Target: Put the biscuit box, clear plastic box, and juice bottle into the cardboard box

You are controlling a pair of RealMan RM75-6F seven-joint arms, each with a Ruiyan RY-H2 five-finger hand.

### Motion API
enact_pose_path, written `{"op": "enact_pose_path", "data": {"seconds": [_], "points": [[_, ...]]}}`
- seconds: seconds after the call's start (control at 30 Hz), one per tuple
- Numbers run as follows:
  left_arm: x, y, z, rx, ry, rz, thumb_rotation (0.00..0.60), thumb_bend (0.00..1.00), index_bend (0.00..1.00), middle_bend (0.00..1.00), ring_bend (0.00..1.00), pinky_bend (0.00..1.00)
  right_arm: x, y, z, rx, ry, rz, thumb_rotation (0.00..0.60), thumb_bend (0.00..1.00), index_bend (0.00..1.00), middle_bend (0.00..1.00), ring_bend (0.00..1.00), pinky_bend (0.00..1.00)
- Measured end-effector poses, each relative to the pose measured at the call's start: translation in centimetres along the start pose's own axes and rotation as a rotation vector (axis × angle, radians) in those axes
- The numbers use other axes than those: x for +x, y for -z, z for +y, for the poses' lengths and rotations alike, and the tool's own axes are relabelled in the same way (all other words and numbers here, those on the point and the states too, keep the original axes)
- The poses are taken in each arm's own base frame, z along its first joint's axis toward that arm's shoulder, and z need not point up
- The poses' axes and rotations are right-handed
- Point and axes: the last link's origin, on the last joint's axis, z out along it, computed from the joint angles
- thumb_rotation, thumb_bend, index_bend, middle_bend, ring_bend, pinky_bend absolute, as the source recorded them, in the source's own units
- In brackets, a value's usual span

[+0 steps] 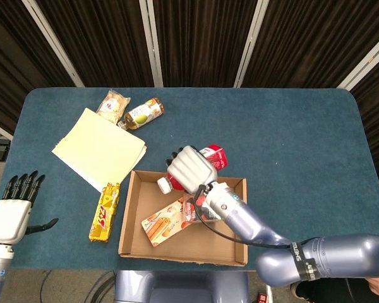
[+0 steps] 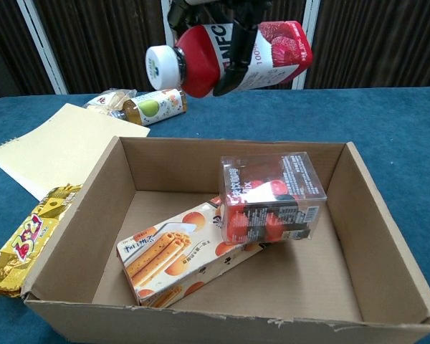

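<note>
My right hand [image 1: 191,169] grips the red juice bottle [image 2: 229,59], held on its side with the white cap pointing left, in the air above the far wall of the cardboard box [image 2: 387,236]. In the chest view only dark fingers [image 2: 233,68] wrapped over the bottle show. Inside the box the orange biscuit box [image 2: 173,252] lies flat, and the clear plastic box [image 2: 271,196] rests tilted on its right end. My left hand [image 1: 12,211] hangs open over the table's near left part, fingers spread, holding nothing.
A yellow notepad [image 1: 100,148] lies left of the cardboard box [image 1: 129,218]. A yellow snack bar [image 1: 105,212] sits by its left wall. At the back left lie a green-labelled bottle [image 1: 142,113] and a wrapped snack [image 1: 112,104].
</note>
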Motion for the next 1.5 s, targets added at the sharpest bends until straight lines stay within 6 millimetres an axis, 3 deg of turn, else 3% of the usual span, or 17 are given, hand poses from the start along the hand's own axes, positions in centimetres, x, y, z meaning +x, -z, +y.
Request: {"op": "enact_pose_path", "data": {"seconds": [0.2, 0.47, 0.5, 0.57, 0.63, 0.7, 0.77, 0.93, 1.5], "points": [[0.0, 0.3, 0.5, -0.028, 0.005, -0.004, 0.398, 0.0, 0.0, 0.0, 0.0, 0.0, 2.1, 1.3, -3.9, 0.057, 0.022, 0.02, 0.6, 0.33, 0.79, 0.53, 0.59, 0.76], [-0.2, 0.5, 0.5, -0.047, 0.013, -0.022, 0.4, 0.0, 0.0, 0.0, 0.0, 0.0, 1.7, 2.1, -7.0, 0.063, 0.04, -0.001, 0.6, 0.28, 0.74, 0.49, 0.58, 0.75], [-0.2, 0.5, 0.5, -0.049, 0.012, -0.023, 0.401, 0.0, 0.0, 0.0, 0.0, 0.0, 1.6, 2.2, -7.2, 0.062, 0.041, -0.007, 0.6, 0.25, 0.67, 0.45, 0.55, 0.73], [-0.2, 0.6, 0.5, -0.052, 0.014, -0.022, 0.403, 0.0, 0.0, 0.0, 0.0, 0.0, 1.1, 2.2, -7.6, 0.058, 0.048, -0.021, 0.6, 0.19, 0.45, 0.33, 0.46, 0.63], [-0.2, 0.7, 0.5, -0.053, 0.016, -0.019, 0.405, 0.0, 0.0, 0.0, 0.0, 0.0, 0.7, 2.2, -7.7, 0.052, 0.048, -0.036, 0.6, 0.09, 0.11, 0.11, 0.26, 0.49], [-0.1, 0.7, 0.5, -0.055, 0.019, -0.016, 0.401, 0.0, 0.0, 0.0, 0.0, 0.0, 0.3, 2.2, -7.7, 0.047, 0.042, -0.057, 0.6, 0.03, 0.01, 0.01, 0.1, 0.37], [-0.2, 0.7, 0.5, -0.055, 0.02, -0.016, 0.399, 0.0, 0.0, 0.0, 0.0, 0.0, 0.0, 2.4, -7.6, 0.041, 0.028, -0.091, 0.6, 0.0, 0.0, 0.0, 0.01, 0.26], [-0.3, 0.5, 0.5, -0.053, 0.022, -0.018, 0.401, 0.0, 0.0, 0.0, 0.0, 0.0, 0.0, 2.5, -7.4, 0.02, -0.004, -0.155, 0.6, 0.0, 0.0, 0.0, 0.0, 0.13], [-0.1, 0.5, 0.5, -0.049, 0.033, 0.006, 0.4, 0.0, 0.0, 0.0, 0.0, 0.0, 2.1, 2.9, -5.8, -0.053, 0.007, -0.121, 0.6, 0.0, 0.0, 0.0, 0.0, 0.11]]}}
